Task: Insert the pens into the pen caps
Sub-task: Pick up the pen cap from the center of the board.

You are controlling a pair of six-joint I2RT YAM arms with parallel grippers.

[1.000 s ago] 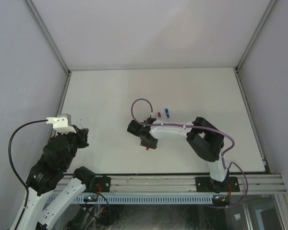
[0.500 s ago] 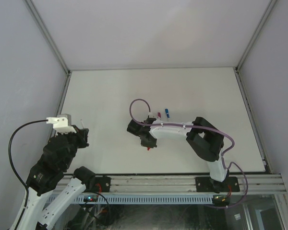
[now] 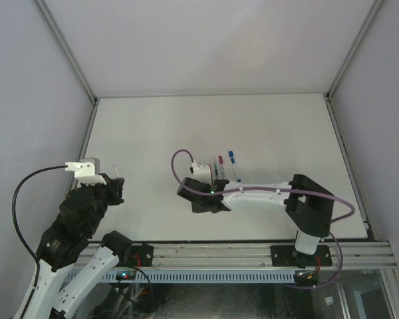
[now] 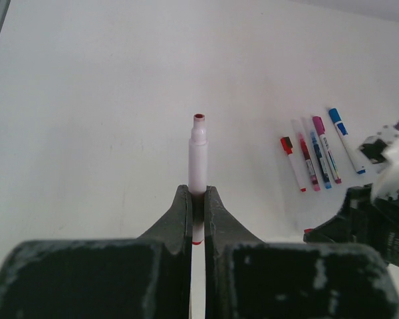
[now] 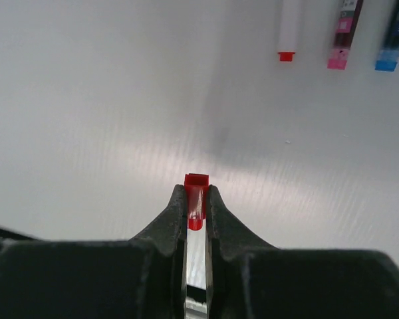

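- The left gripper (image 4: 197,194) pinches a white pen (image 4: 197,153) by its barrel, the uncapped red tip sticking out, over the table's left side.
- The right gripper (image 5: 196,198) pinches a red cap (image 5: 197,181) mid-table.
- Capping comes next, I'd say: bring them together, line up the cap's mouth with the tip, and push.

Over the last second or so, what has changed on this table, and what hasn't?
The right gripper closed on the red cap that lay on the table. Its arm rose a little and turned, uncovering more of the row of pens. The left gripper stayed put, shut on the uncapped pen. The pens in the row have not moved.
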